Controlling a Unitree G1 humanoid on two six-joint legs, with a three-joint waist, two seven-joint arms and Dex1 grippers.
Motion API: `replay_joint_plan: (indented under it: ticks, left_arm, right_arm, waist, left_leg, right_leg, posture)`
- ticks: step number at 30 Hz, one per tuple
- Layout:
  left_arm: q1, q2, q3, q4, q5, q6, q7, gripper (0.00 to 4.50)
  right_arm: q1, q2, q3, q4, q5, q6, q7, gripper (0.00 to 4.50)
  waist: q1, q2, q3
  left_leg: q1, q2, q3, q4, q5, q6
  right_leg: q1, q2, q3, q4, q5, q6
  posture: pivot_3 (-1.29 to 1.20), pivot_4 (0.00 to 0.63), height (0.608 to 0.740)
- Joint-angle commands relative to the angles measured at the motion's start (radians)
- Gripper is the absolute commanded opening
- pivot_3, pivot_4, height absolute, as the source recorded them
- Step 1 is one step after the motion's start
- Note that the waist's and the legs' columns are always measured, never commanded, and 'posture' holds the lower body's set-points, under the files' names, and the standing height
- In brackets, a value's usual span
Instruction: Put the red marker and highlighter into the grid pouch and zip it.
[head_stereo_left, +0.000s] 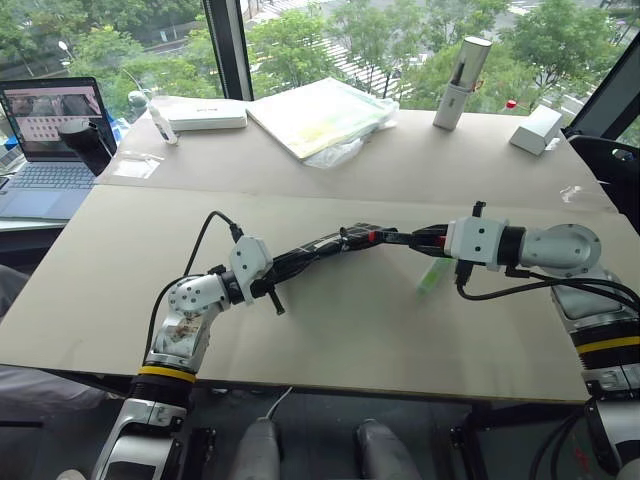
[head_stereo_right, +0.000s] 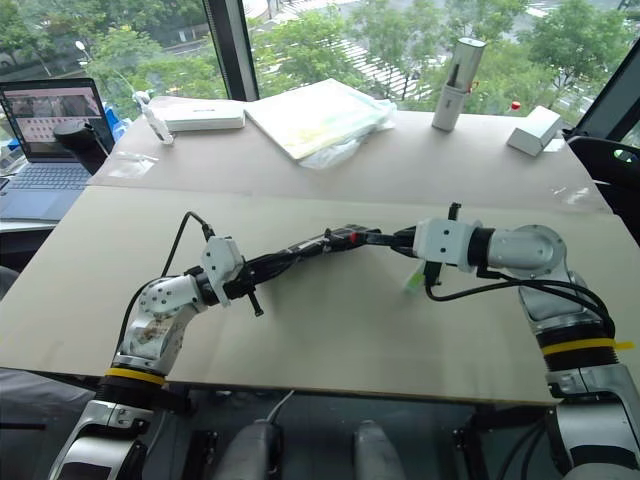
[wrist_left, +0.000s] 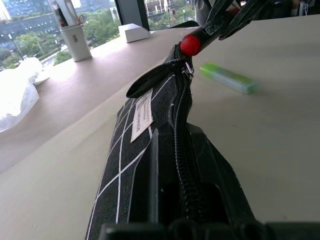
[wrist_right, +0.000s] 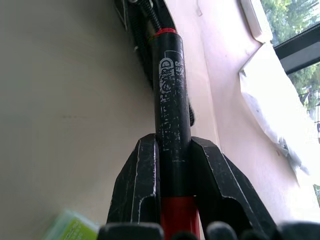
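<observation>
— What do we see at the jaws?

— We see the left gripper (wrist_left: 175, 200) with jaws clamped tight on one end of the grid pouch (wrist_left: 150, 130), holding it off the counter (head_stereo_left: 330, 330). The right gripper (wrist_right: 172, 165) has its jaws closed around the black barrel of the red marker (wrist_right: 170, 100), whose far tip meets the pouch's zipper end, across the pouch from the left jaws.

— Any writing we can read?

— We make out worn white lettering, "BOARD MARKER", along the barrel between the right jaws. The pouch's small white label (wrist_left: 141, 116) carries print too fine for us to read.

— And the highlighter?

— We see the highlighter (head_stereo_left: 432, 275) lying flat on the counter, just below the right jaws, touched by neither gripper.
</observation>
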Motion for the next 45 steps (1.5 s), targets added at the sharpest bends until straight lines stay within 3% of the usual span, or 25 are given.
replay_joint_plan:
  ticks: [1,17,32,40,42,45]
  left_arm:
    - [-0.007,0.001,-0.001,-0.03,-0.011,-0.001,-0.005,0.0]
    - [-0.004,-0.002,-0.004,-0.036,-0.012,-0.005,-0.004,0.0]
    - [-0.015,-0.004,-0.009,-0.03,-0.01,-0.006,-0.006,0.0]
    - [-0.005,-0.001,-0.005,-0.041,-0.01,-0.003,0.001,0.0]
    - [-0.005,-0.001,-0.004,-0.042,-0.01,-0.003,0.003,0.0]
    - [-0.001,0.0,-0.003,-0.045,-0.011,-0.003,0.004,0.0]
  right_arm:
    - [-0.026,-0.027,-0.027,-0.022,-0.005,0.004,0.001,0.53]
    - [-0.09,0.019,0.054,0.077,-0.155,-0.071,-0.047,0.53]
    - [-0.229,0.293,0.281,0.147,-0.374,-0.139,-0.156,0.53]
    - [-0.22,0.385,0.285,0.154,-0.316,-0.134,-0.142,0.53]
    - [-0.201,0.386,0.262,0.129,-0.266,-0.067,-0.098,1.55]
    - [-0.209,0.373,0.233,0.143,-0.272,-0.053,-0.126,2.43]
  waist:
    - [-0.001,0.0,0.0]
    - [-0.002,0.0,0.0]
    - [-0.004,0.0,0.0]
    - [-0.004,0.0,0.0]
    - [-0.003,0.0,0.0]
    - [-0.004,0.0,0.0]
  left_leg:
    - [0.0,0.0,0.0,0.0,0.0,0.0]
    - [0.0,0.0,0.0,0.0,0.0,0.0]
    - [0.0,0.0,0.0,0.0,0.0,0.0]
    - [0.0,0.0,0.0,0.0,0.001,-0.001]
    - [0.0,0.0,0.0,0.0,0.001,-0.001]
    - [0.0,0.0,0.0,0.0,0.001,-0.001]
  right_leg:
    - [0.0,0.0,0.0,0.0,0.0,0.0]
    - [0.0,0.0,0.0,0.0,0.0,0.0]
    - [-0.002,0.0,0.0,0.002,0.0,0.0]
    - [-0.001,0.0,0.0,0.002,0.0,0.0]
    - [-0.001,0.0,0.0,0.002,0.0,0.0]
    - [-0.001,0.0,0.0,0.003,0.0,-0.001]
  posture:
    - [0.0,0.15,0.74]
    - [0.0,0.15,0.74]
    - [0.0,0.15,0.74]
    - [0.0,0.15,0.74]
    - [0.0,0.15,0.74]
    - [0.0,0.15,0.74]
